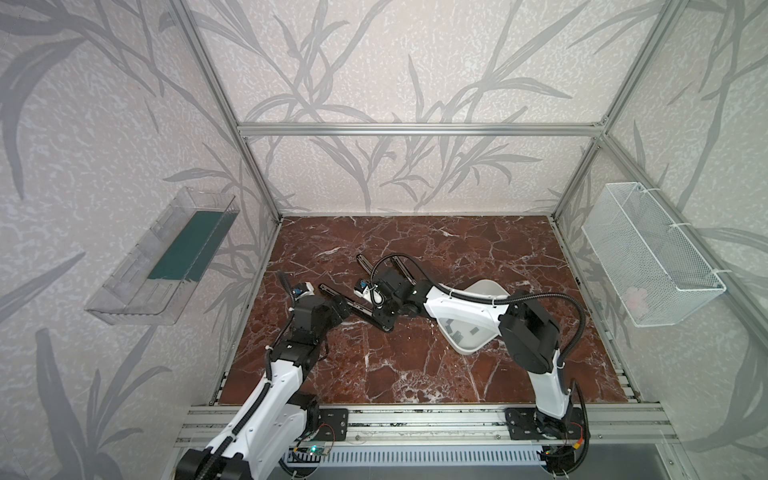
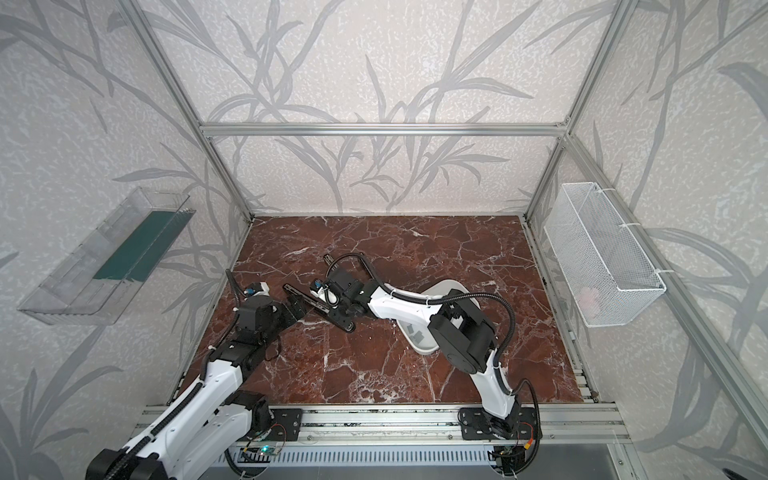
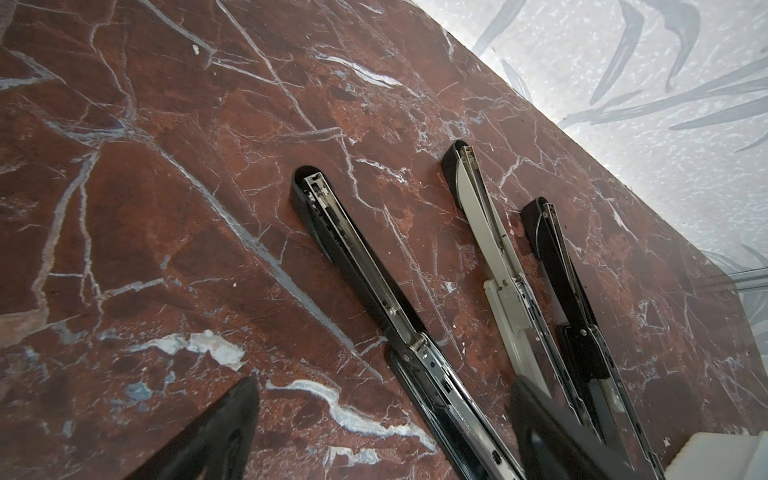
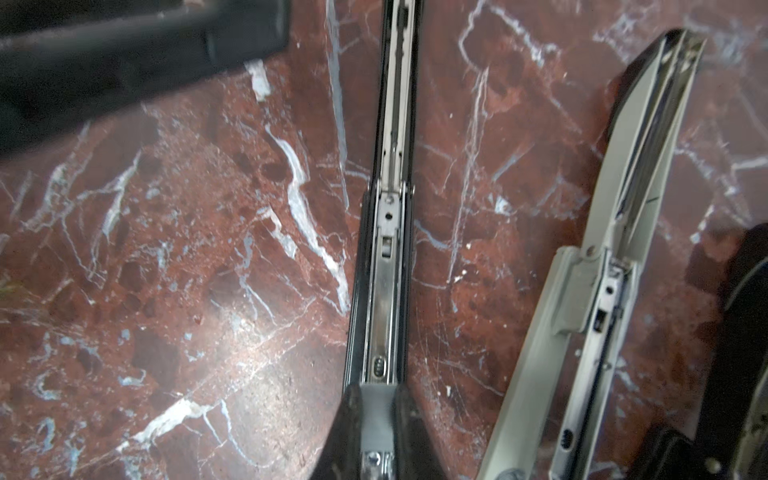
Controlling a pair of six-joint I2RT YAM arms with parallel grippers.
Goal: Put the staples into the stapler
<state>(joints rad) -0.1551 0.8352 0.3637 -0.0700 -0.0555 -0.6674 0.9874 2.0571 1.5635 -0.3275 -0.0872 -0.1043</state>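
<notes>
- Left wrist view: the stapler (image 3: 365, 266) is seen folded open and laid flat on the red marble surface (image 3: 145, 208). Its two halves are stretched into one long line, joined at a hinge.
- In both top views its long axis is set on a diagonal, from the far left towards the near right.
- Its rounded black end is pointed away from the left gripper (image 3: 382, 386). The jaws of that gripper are spread wide, one on each side of the stapler's other half. They do not touch it.
- The right gripper (image 4: 376, 399) is placed over the same stapler with its jaws clenched. A small grey piece is seen between the tips, but whether it is a staple strip cannot be told.
- The staples (image 1: 457, 336) are seen in a top view as small grey strips lying in a white tray (image 1: 486, 286). The tray is partly covered by the right arm and is set to the right of the stapler, apart from it.
- A white stapler (image 3: 488, 232) and a second black stapler (image 3: 557, 257) are laid open beside the first, roughly parallel to it.
</notes>
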